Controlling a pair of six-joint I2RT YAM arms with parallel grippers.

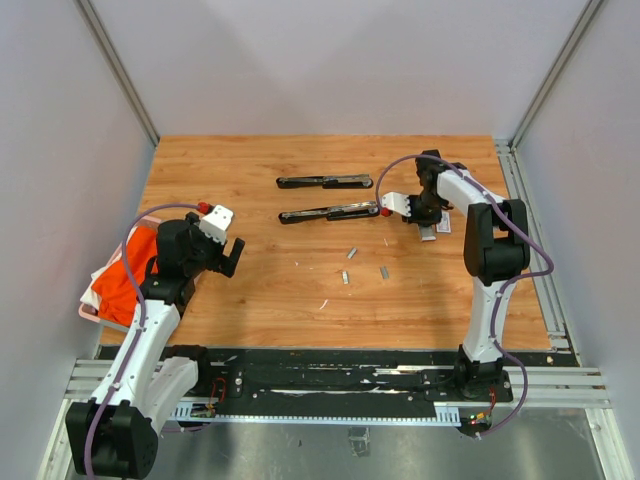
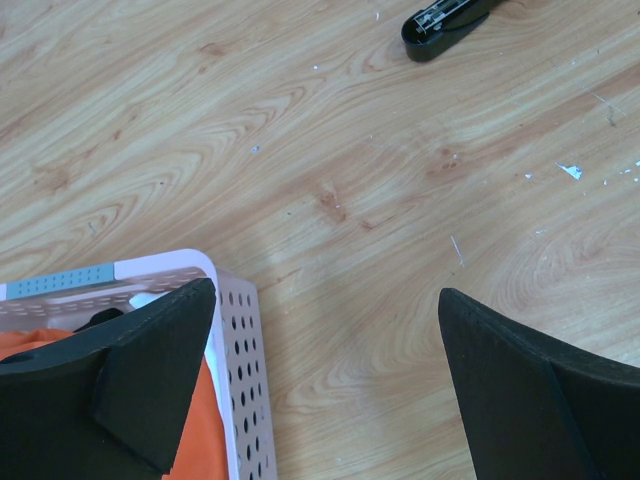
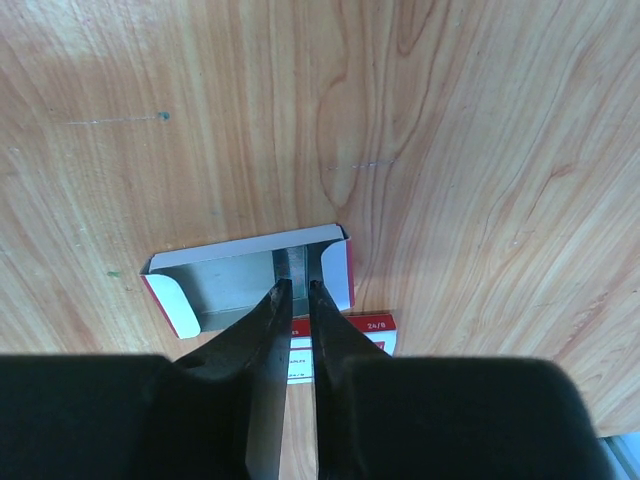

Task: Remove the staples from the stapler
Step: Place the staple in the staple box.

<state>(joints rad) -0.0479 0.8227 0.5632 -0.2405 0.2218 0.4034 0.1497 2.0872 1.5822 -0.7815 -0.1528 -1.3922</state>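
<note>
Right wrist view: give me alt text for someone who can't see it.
The right gripper, jaws almost closed, hangs over an open white-and-red box on the wooden table. A grey strip of staples shows in the box just past its tips.

I count two black staplers [image 1: 325, 181], three loose strips of staples [image 1: 352, 252], one small open box [image 3: 230, 285] and one pink basket [image 2: 236, 350].
</note>
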